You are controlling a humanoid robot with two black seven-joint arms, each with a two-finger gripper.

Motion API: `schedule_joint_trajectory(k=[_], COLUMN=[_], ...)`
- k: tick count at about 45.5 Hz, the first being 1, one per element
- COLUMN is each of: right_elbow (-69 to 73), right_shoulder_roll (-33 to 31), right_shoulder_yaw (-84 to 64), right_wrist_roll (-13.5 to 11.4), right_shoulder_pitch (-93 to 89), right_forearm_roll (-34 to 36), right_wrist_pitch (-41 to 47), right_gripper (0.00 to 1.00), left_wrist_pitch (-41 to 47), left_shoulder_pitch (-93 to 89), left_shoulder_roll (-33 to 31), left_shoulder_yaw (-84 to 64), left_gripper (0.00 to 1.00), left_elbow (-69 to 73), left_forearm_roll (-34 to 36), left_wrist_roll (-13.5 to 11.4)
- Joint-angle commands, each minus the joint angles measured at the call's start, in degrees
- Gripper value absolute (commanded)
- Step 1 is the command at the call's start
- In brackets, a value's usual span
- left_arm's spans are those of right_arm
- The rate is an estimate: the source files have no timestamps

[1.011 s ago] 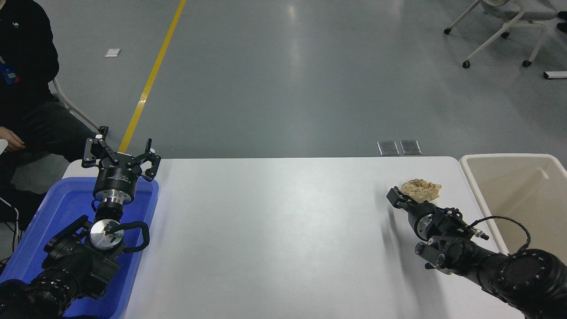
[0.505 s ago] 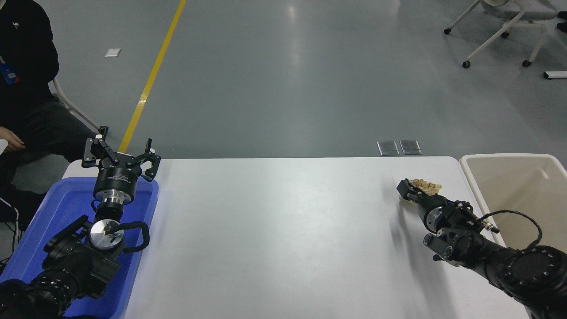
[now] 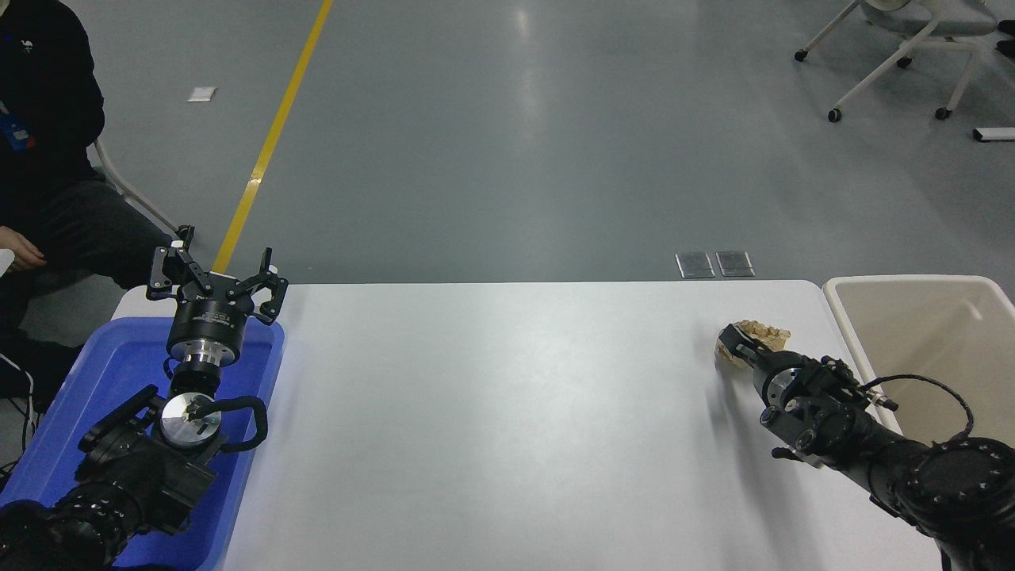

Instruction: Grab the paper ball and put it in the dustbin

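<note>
The tan paper ball [image 3: 766, 330] lies on the white table [image 3: 492, 412] near its far right corner. My right gripper [image 3: 744, 349] reaches in from the lower right and is right on the ball, covering its near-left part. Seen from behind, its opening is hidden. The ball still rests on the table. The beige dustbin [image 3: 842, 308] stands just right of the table edge, close to the ball, and looks empty. My left gripper [image 3: 216, 276] is parked open over the far end of the blue tray [image 3: 87, 381].
A person in dark clothes [image 3: 47, 159] sits at the far left, with a hand [image 3: 20, 254] near the table corner. A wheeled chair [image 3: 896, 47] stands on the floor at the far right. The table's right edge meets the bin's rim.
My right gripper has moved forward and to the right onto the paper ball, now covering more of it. The left arm has not moved.
</note>
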Motion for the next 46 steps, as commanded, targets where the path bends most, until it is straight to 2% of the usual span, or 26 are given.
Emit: schedule_joint_trajectory(k=[1, 11, 14, 17, 21, 24, 27, 30, 46], right_elbow=[-0.03, 0.33, 0.50, 0.77, 1.03, 1.03, 1.20, 1.21, 1.21], right_shoulder_roll=[0.31, 0.40, 0.57, 0.75, 1.01, 1.28, 1.37, 1.37, 1.10], right_shoulder_yaw=[2.45, 2.54, 2.45, 2.54, 2.54, 2.71, 3.24, 3.33, 3.33], right_wrist_roll=[-0.88, -0.79, -0.79, -0.79, -0.79, -0.79, -0.79, -0.88, -0.62], right_shoulder_pitch=[-0.02, -0.02, -0.02, 0.07, 0.24, 0.51, 0.51, 0.60, 0.77], right_forearm_roll=[-0.06, -0.94, -1.11, -1.29, -2.25, -2.96, -3.31, -3.83, -4.36], right_wrist_pitch=[0.54, 0.28, 0.37, 0.54, 0.63, 0.63, 0.72, 0.72, 1.25], right_gripper=[0.98, 0.93, 0.85, 0.82, 0.67, 0.64, 0.47, 0.43, 0.00], left_wrist_pitch=[0.00, 0.00, 0.00, 0.00, 0.00, 0.00, 0.00, 0.00, 0.00], left_shoulder_pitch=[-0.04, -0.04, -0.04, -0.04, 0.05, 0.05, -0.04, -0.04, -0.04], left_shoulder_roll=[0.00, 0.00, 0.00, 0.00, 0.00, 0.00, 0.00, 0.00, 0.00], left_shoulder_yaw=[0.00, 0.00, 0.00, 0.00, 0.00, 0.00, 0.00, 0.00, 0.00], left_gripper=[0.99, 0.99, 0.99, 0.99, 0.99, 0.99, 0.99, 0.99, 0.99], left_elbow=[-0.05, 0.04, 0.04, -0.05, -0.05, -0.05, 0.04, -0.05, 0.04], left_forearm_roll=[0.00, 0.00, 0.00, 0.00, 0.00, 0.00, 0.00, 0.00, 0.00], left_wrist_roll=[0.00, 0.00, 0.00, 0.00, 0.00, 0.00, 0.00, 0.00, 0.00])
